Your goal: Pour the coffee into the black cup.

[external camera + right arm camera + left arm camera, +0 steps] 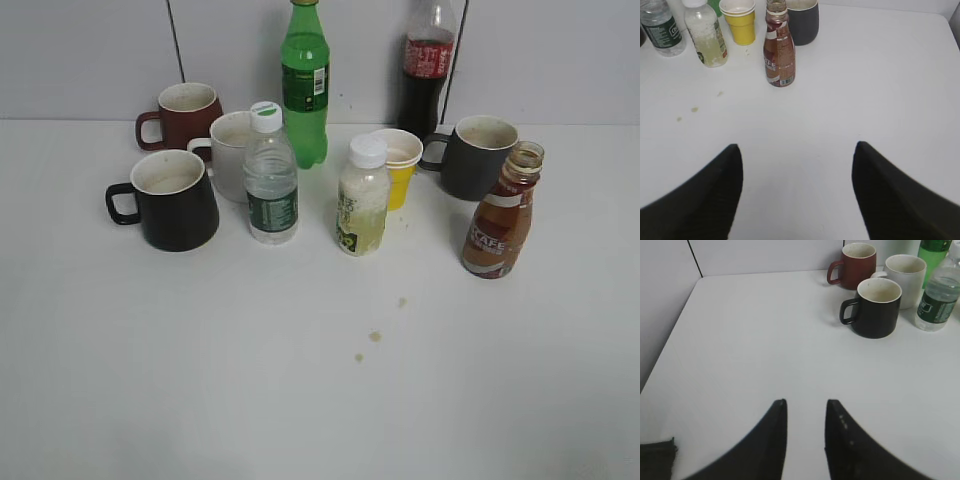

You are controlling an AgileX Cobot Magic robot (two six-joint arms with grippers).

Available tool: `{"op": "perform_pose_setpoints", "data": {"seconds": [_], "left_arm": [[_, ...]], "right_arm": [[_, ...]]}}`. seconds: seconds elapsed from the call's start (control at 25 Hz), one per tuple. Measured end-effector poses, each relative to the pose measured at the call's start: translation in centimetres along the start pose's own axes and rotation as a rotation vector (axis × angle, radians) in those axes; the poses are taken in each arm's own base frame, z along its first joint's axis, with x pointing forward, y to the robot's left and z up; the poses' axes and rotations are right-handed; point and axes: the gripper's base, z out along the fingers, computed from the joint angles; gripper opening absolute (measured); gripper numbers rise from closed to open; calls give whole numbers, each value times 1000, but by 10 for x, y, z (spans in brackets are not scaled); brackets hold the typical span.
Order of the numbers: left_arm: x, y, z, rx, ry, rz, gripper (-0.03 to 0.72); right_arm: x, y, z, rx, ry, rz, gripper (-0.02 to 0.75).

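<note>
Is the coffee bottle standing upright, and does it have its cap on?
Upright and uncapped: the coffee bottle stands on the table, its open mouth showing in the exterior view, and holds brown coffee up to its neck.

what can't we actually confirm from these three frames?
- Black cup contents: exterior view is too shallow, and glare hides the bottom in the left wrist view.
- Cola bottle top: cut off by the exterior frame edge.
- Coffee bottle label: too small to read fully in the right wrist view.

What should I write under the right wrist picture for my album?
Open right gripper faces the uncapped coffee bottle on the white table.
</note>
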Motion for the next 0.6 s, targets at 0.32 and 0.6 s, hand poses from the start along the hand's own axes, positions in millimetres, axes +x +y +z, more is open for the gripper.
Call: {"op": "perform_pose_setpoints", "data": {"seconds": [0.32, 0.6], "left_arm": [[0, 0, 0, 0, 0, 0, 210], [0, 0, 0, 0, 0, 0, 210]], "right_arm": [[0, 0, 0, 3, 0, -3, 512], [0, 0, 0, 4, 1, -4, 513]]}}
